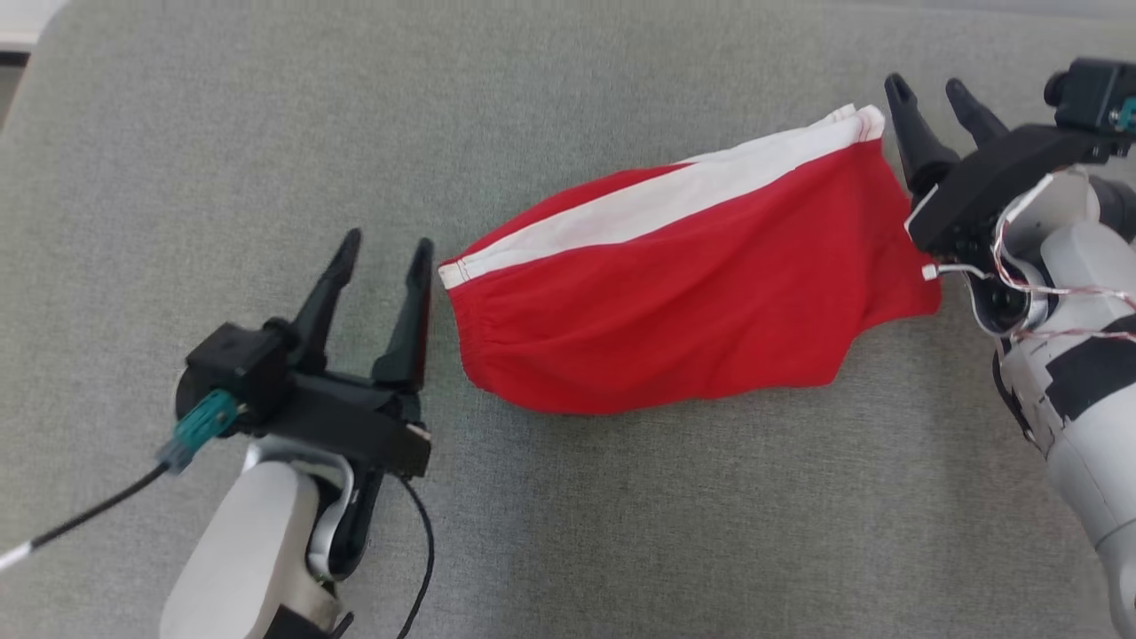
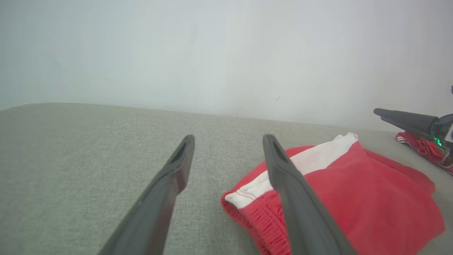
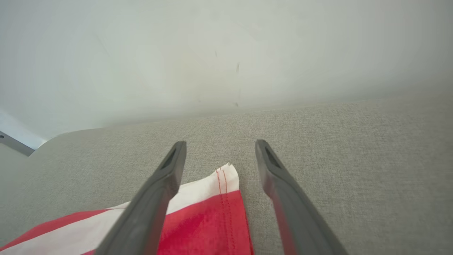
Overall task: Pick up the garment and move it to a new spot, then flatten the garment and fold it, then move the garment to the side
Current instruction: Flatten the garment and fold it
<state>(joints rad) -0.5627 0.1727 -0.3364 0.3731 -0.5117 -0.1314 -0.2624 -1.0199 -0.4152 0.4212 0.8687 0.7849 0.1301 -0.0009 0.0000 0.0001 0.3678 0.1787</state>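
Hovering with left jaws and right jaws open and empty at either end of the red shorts (image 1: 674,293), seemingly folded on the grey cushion (image 1: 621,532), probably next gripping to shift them aside.

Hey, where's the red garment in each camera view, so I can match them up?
Head view: red garment in the centre, between left claw and right claw.
Left wrist view: garment lower right, partly behind the left claw.
Right wrist view: garment at the bottom edge, left of centre.
Shared landmark: the white stripe's hem corner.
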